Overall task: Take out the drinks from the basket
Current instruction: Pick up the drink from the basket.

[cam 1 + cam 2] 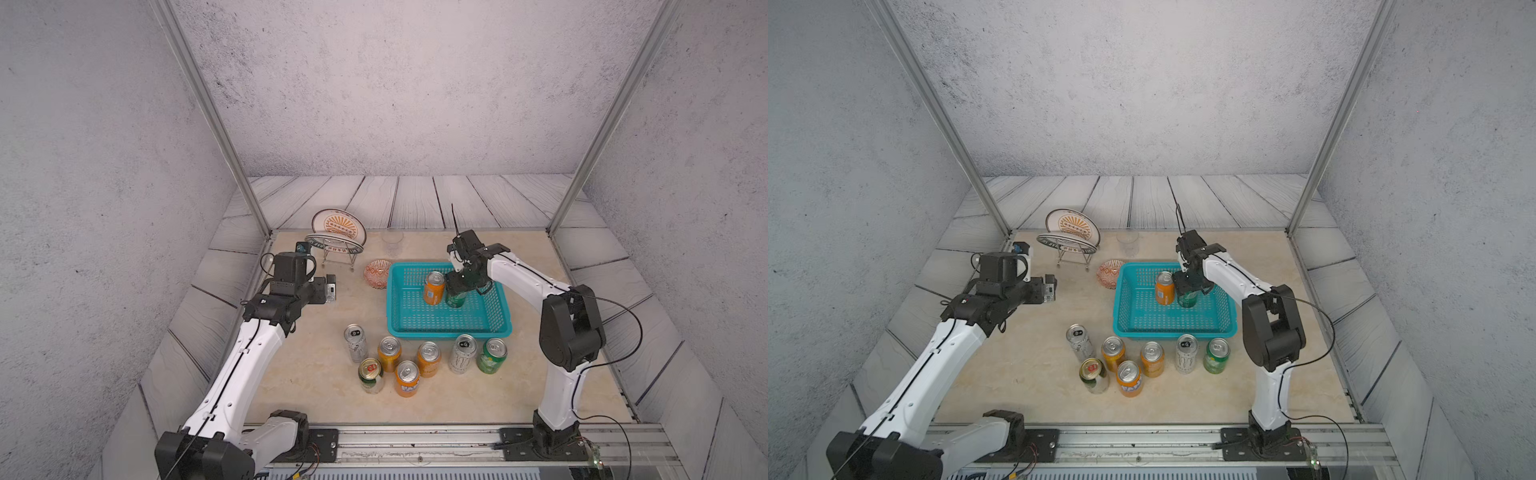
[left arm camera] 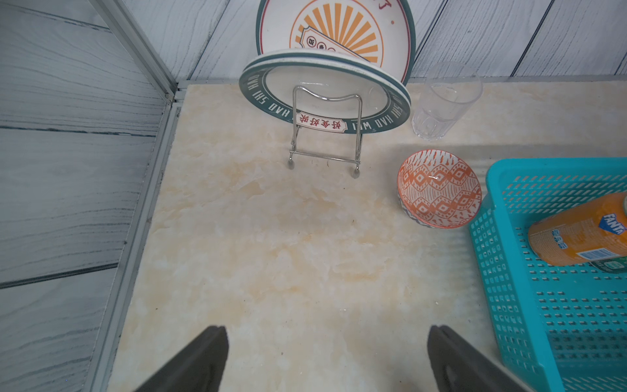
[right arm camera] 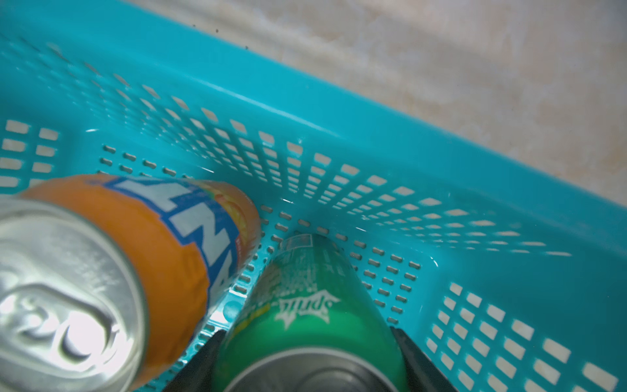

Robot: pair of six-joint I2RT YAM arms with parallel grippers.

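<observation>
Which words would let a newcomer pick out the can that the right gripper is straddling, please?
Find the turquoise basket on the right half of the table. Two cans stand inside it, side by side. Yours is the green can, with the right gripper around its top; its neighbour, the orange can, has nothing on it.

Green can [image 1: 456,301] — top hidden beneath the jaws

- Wire plate stand [image 2: 325,134] holding two round patterned plates [image 2: 325,86].
- Clear cup [image 2: 444,101] just beside the stand.
- Orange-patterned bowl [image 2: 439,188] near the stand, before the cup.
</observation>
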